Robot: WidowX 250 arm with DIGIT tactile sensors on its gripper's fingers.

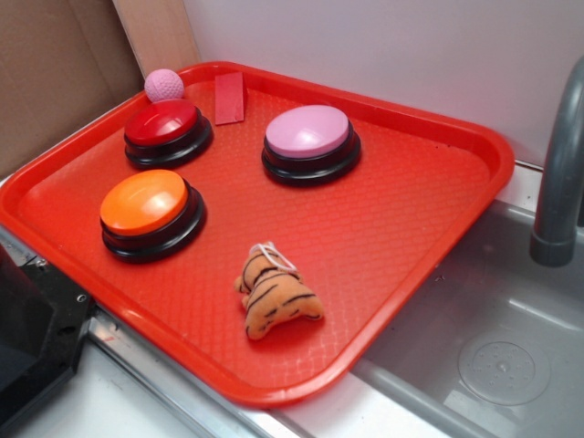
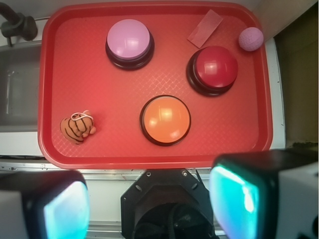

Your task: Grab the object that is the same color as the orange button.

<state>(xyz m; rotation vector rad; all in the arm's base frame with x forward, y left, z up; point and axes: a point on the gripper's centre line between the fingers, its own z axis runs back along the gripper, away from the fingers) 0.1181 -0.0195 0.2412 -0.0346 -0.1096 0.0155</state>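
A small orange plush tiger point(image 1: 276, 297) with black stripes and a white loop string lies on the red tray point(image 1: 392, 210) near its front edge; the wrist view shows the tiger point(image 2: 78, 128) at the tray's lower left. The orange button point(image 1: 151, 212) with its black base stands on the tray's left side and sits centrally point(image 2: 165, 119) in the wrist view. My gripper point(image 2: 149, 204) hangs high above the counter on the near side of the tray, open, nothing between its teal pads point(image 2: 234, 199). It is out of the exterior view.
A red-topped button point(image 1: 168, 131), a pink-topped button point(image 1: 310, 143), a pink ball point(image 1: 164, 85) and a flat red card point(image 1: 229, 98) also occupy the tray. A steel sink point(image 1: 493, 347) with a grey faucet point(image 1: 558, 173) lies to the right. The robot's black base point(image 2: 167, 209) sits below.
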